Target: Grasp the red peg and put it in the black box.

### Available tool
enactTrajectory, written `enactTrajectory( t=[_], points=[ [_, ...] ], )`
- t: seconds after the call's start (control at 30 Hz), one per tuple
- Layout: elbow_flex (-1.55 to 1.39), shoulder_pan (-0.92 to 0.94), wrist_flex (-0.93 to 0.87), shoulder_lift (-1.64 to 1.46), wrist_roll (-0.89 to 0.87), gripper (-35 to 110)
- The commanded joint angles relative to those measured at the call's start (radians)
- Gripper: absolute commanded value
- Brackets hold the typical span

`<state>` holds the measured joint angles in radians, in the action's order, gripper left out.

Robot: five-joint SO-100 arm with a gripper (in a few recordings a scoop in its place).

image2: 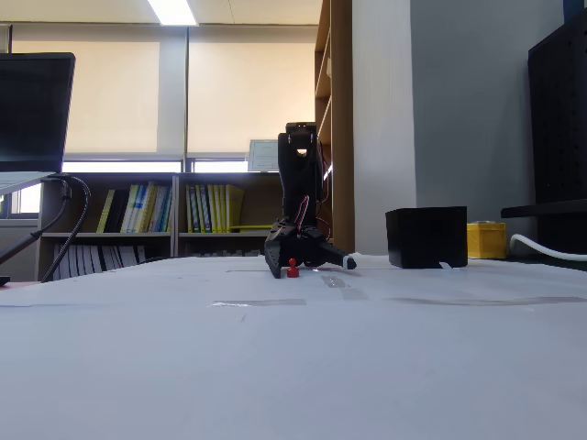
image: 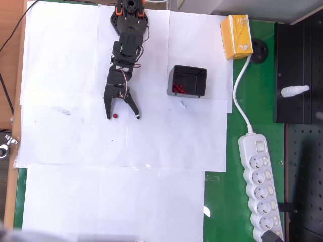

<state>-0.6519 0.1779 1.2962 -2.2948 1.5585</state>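
From the overhead view I see my gripper (image: 122,117) reaching down the white paper (image: 75,136) with its jaws spread wide, the left finger ending beside the red peg (image: 115,116) and the right finger's pale tip well off to the right. The peg lies on the paper between the two fingers, close to the left one, and nothing is gripped. Open paper runs all around the fingertips: to the left as far as the sheet's edge by the wooden strip, and downward across the lower sheets. To the right, the black box (image: 187,80) sits apart from the arm with a clear lane of paper between; several red pegs lie inside along its left wall. Beyond it, near the paper's right edge, stand the yellow carton (image: 236,36) and, on the green mat, the white power strip (image: 260,184) with its cable.

In the fixed view, low at table level, my gripper (image2: 307,264) is down at the surface, fingers splayed. The red peg (image2: 293,268) stands upright on the paper between them. The black box (image2: 426,236) stands to the right, separate from the arm, the carton (image2: 486,240) just behind it. The foreground paper is bare.
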Motion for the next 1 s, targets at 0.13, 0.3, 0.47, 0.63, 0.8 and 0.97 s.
enactTrajectory(
  t=[0.13, 0.3, 0.47, 0.63, 0.8, 0.97],
  points=[
    [-0.017, 0.000, 0.000, 0.037, 0.012, 41],
    [-0.017, 0.000, -0.006, 0.040, 0.012, 41],
    [-0.017, 0.000, 0.000, 0.035, 0.011, 41],
    [-0.014, -0.005, -0.008, 0.038, 0.009, 41],
    [0.003, -0.003, -0.021, 0.054, 0.011, 41],
    [0.023, -0.002, -0.046, 0.078, 0.014, 41]
  ],
)
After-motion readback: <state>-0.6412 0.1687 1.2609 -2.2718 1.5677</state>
